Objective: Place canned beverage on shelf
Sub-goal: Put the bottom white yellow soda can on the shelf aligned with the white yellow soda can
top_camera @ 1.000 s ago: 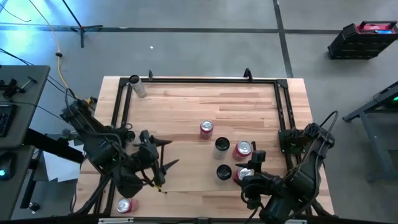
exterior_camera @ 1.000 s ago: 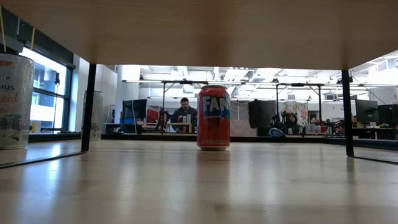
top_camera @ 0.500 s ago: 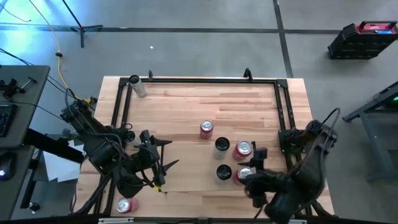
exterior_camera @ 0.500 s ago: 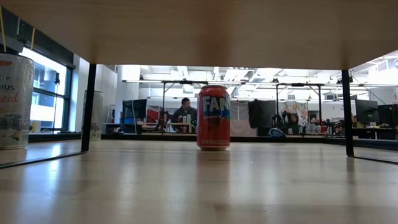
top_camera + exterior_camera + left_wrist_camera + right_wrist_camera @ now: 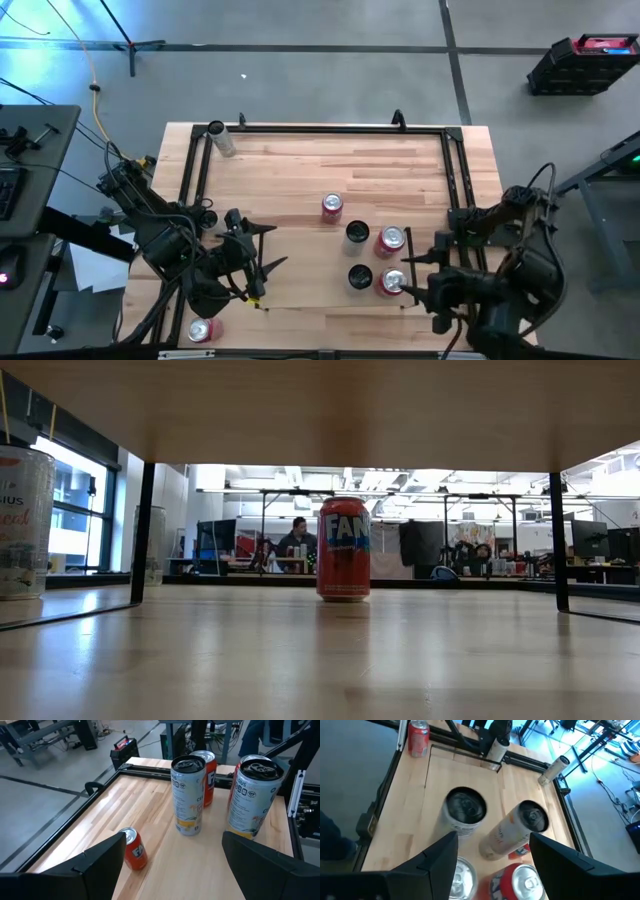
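Observation:
The shelf [image 5: 300, 285] is a pale-wood panel standing over the near middle of the table; the low view looks beneath its underside [image 5: 320, 410]. Several cans stand upright on its right part: two black-topped tall cans [image 5: 357, 232] [image 5: 360, 277] and two red cans [image 5: 391, 240] [image 5: 392, 282]. My right gripper [image 5: 418, 276] is open and empty, just to the right of the nearer red can; its wrist view looks down on the cans [image 5: 465, 810]. My left gripper [image 5: 270, 248] is open and empty over the shelf's left part.
A red Fanta can [image 5: 332, 207] stands on the tabletop beyond the shelf's far edge [image 5: 343, 548]. A pale can [image 5: 222, 140] stands at the far left corner. Another red can [image 5: 202, 330] stands at the near left. A black tube frame [image 5: 320, 128] borders the table.
My right arm has drawn back toward the table's right edge, away from the cans. The nearer red can, half covered by the gripper a second ago, now shows whole and stands where it was.

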Available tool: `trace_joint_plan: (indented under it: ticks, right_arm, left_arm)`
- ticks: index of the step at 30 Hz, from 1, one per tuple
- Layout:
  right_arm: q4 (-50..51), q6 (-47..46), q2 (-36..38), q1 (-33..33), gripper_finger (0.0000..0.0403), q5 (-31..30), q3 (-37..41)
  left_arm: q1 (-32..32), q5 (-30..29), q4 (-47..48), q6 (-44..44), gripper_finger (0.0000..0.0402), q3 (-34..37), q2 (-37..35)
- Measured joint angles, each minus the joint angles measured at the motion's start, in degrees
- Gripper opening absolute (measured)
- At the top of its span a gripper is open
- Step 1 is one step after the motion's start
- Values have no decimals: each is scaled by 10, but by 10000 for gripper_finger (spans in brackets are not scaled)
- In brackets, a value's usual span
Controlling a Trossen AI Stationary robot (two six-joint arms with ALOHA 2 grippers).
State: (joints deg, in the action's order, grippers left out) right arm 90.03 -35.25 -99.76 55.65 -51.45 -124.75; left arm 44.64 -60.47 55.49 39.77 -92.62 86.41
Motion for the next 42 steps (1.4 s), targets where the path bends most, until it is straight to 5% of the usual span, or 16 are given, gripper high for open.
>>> trace_joint_plan:
  ticks: [17,42]
  right_arm:
    - [0,-8,-83,-43,231,21,0]
    - [0,83,-85,-67,231,3,0]
  left_arm:
    - [0,33,-1,32,321,0,0]
    - [0,44,-1,32,321,0,0]
